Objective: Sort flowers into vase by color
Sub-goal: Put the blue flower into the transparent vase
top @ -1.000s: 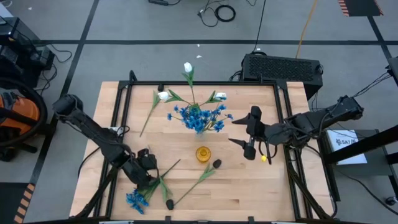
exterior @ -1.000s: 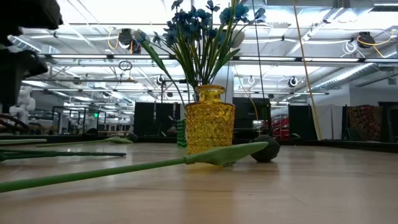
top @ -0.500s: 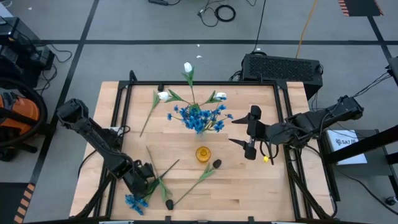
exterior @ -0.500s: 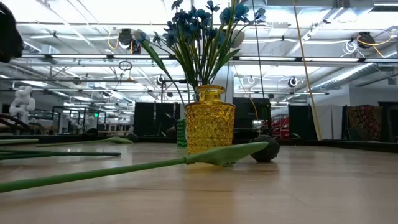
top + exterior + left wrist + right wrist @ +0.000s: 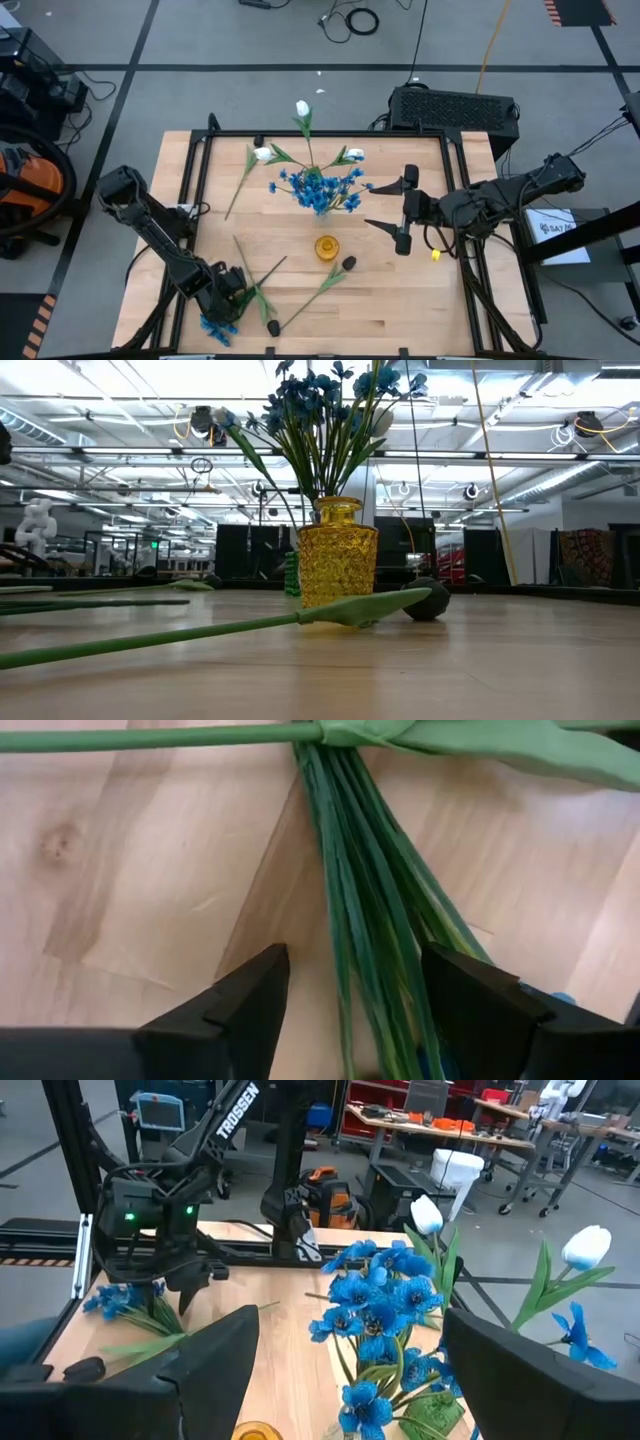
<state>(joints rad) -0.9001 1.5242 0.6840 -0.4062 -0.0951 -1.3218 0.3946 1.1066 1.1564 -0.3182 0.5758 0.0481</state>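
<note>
Blue flower [image 5: 217, 324] beside dark bud [image 5: 272, 327], leafy stems [image 5: 262, 300].

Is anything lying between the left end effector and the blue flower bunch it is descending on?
Nothing visible does. The left end effector is open, its fingers on either side of the blue bunch's stems. A separate green stem crosses the bunch further along, beyond the fingers, not between them.
</note>
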